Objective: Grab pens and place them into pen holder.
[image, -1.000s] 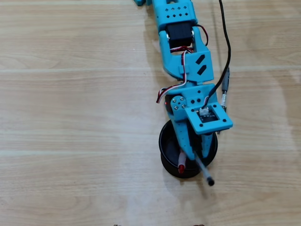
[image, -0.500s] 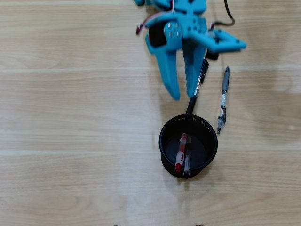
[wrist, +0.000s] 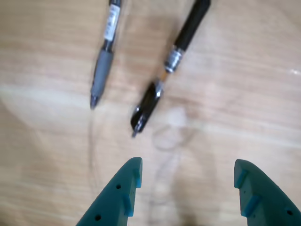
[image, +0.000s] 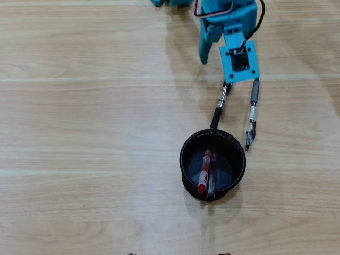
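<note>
The turquoise two-finger gripper (wrist: 188,174) hangs spread and empty near the wooden worktop's (image: 79,133) far edge, above the black pen (wrist: 171,63) and grey-and-clear pen (wrist: 104,56), while the round black wire-mesh pen holder (image: 187,146) mid-worktop contains the red pen (image: 204,172) and a clear one (image: 212,180).

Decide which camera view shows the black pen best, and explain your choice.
The wrist view: the black pen lies close and unobstructed on the table, silver band and tip clear, though its far end is cut off. The overhead view shows it small, its upper end hidden under the arm, its lower end touching the holder.
</note>
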Tool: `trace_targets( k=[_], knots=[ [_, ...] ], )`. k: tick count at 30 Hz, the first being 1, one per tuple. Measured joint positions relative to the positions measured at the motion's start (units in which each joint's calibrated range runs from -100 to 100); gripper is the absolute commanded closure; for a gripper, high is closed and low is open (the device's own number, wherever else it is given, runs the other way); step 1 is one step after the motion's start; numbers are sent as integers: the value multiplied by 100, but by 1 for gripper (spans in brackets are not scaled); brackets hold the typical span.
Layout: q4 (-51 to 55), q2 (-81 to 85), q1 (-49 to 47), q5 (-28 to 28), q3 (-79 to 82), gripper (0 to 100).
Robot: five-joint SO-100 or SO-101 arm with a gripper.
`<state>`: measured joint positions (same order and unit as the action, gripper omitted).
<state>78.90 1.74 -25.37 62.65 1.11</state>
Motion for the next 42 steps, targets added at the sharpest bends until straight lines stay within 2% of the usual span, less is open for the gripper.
trace_targets(
  k=[5, 18, 20, 23, 30, 35, 39, 42],
  knots=[
    [-973, -1058, -152, 78, 35, 77],
    [-2127, -2691, -144, 78, -44, 78],
    [-2179, -2785, -135, 78, -53, 82],
    [-2196, -2827, -59, 78, -44, 98],
    [-2257, -2852, 270, 83, -9, 98],
    [-2007, -2006, 295, 83, 151, 98],
    [-1525, -559, 8, 240, 0, 98],
    [-1550, 398, 68, 329, -354, 98]
  ],
)
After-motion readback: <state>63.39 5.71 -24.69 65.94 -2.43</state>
